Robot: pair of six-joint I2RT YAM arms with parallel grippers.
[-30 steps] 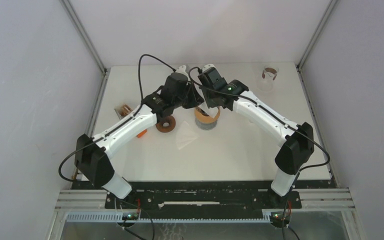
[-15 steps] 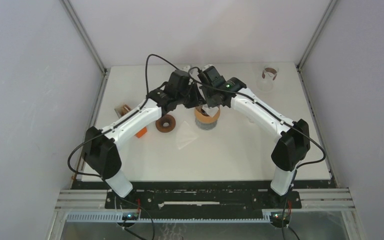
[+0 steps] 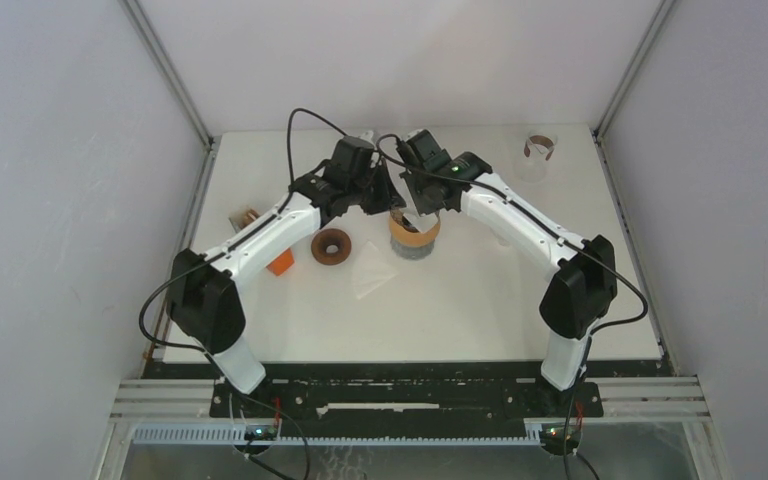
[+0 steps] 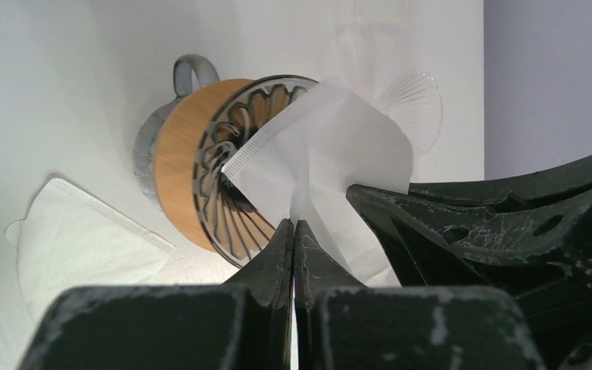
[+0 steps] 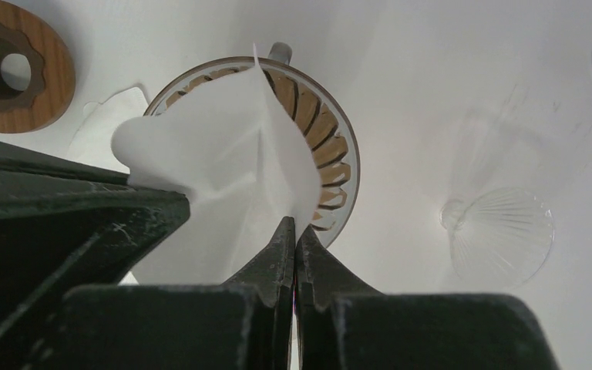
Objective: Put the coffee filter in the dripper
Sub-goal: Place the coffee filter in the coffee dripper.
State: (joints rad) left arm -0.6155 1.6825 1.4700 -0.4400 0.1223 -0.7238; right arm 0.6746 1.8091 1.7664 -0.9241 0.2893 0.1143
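Note:
The white paper coffee filter [image 4: 331,154] hangs partly spread over the dripper [image 4: 193,166], a ribbed cone with a wooden band and grey handle. My left gripper [image 4: 294,227] is shut on one edge of the filter. My right gripper [image 5: 294,227] is shut on the opposite edge of the filter [image 5: 216,162], just above the dripper's rim [image 5: 331,146]. In the top view both grippers meet over the dripper [image 3: 415,240], left gripper [image 3: 384,196] beside right gripper [image 3: 412,200], and they hide part of the filter.
A spare flat filter [image 3: 372,272] lies on the table left of the dripper, near a wooden ring [image 3: 331,246]. A clear ribbed glass cone [image 5: 501,231] lies to the right. A glass cup [image 3: 538,150] stands at the back right, an orange piece [image 3: 280,265] at the left.
Both arms have shifted slightly toward the back of the table, their elbows drawing in. The grippers stay together over the dripper with the filter between them.

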